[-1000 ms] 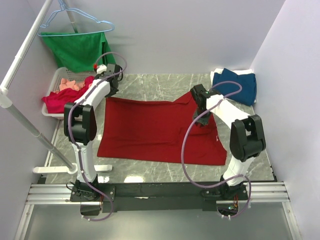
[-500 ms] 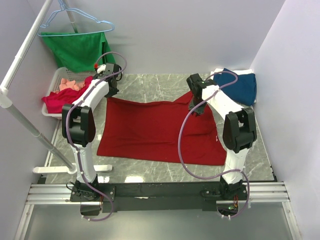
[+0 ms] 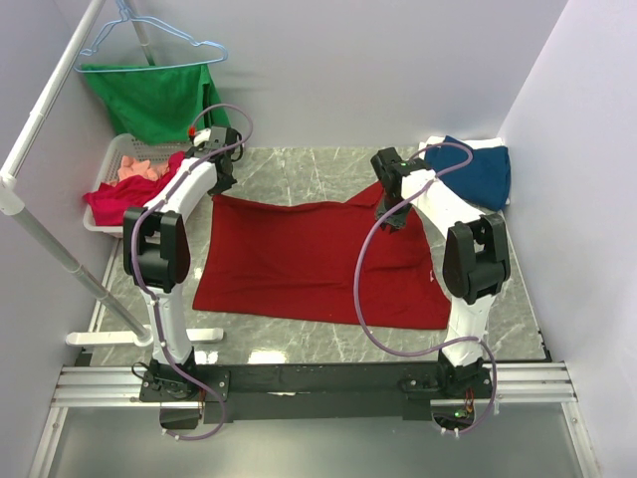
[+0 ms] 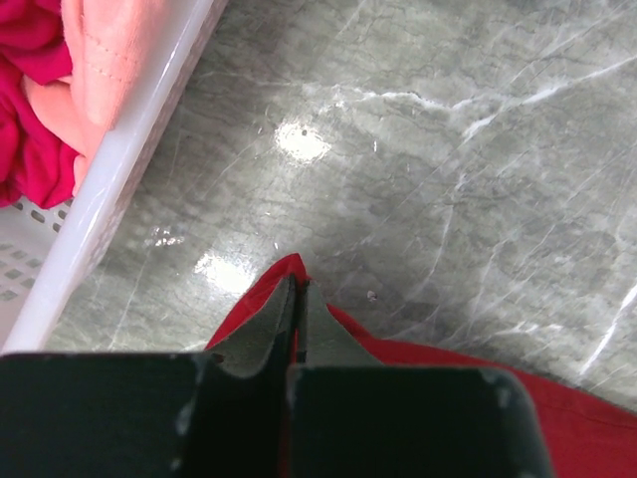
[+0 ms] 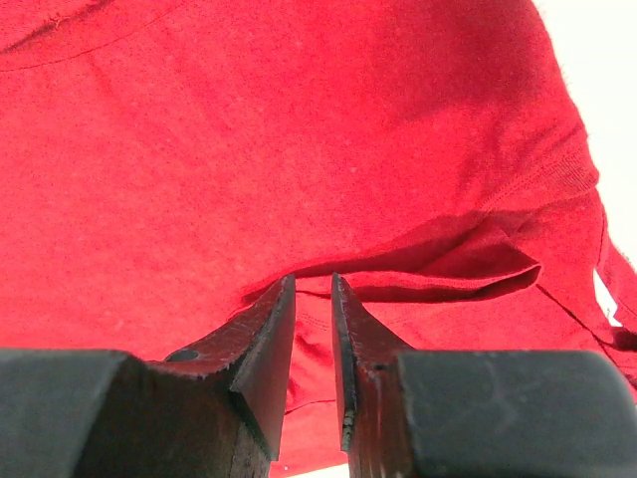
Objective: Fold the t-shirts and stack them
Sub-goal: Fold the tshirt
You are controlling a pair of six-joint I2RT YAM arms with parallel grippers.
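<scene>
The large deep-red t-shirt [image 3: 314,259] lies spread flat on the marble table [image 3: 299,169]. My left gripper [image 3: 221,182] is shut on its far left corner [image 4: 289,267], low over the table, and that corner shows in the left wrist view [image 4: 297,282]. My right gripper [image 3: 393,211] sits on the shirt's far right part. Its jaws [image 5: 314,277] stand a narrow gap apart with nothing held between the tips. The dark blue t-shirt [image 3: 476,169] lies on the white one [image 3: 491,144] at the far right.
A white basket [image 3: 105,189] at the far left holds the crimson t-shirt [image 3: 111,204] and the salmon-pink t-shirt [image 3: 139,167]; its rim [image 4: 119,169] is close to my left gripper. A green garment [image 3: 154,100] hangs on a light-blue hanger [image 3: 149,35]. A white rail [image 3: 50,110] runs along the left.
My right gripper moved from nearer on the shirt toward the far right part, then stayed still. The left gripper held its corner without moving.
</scene>
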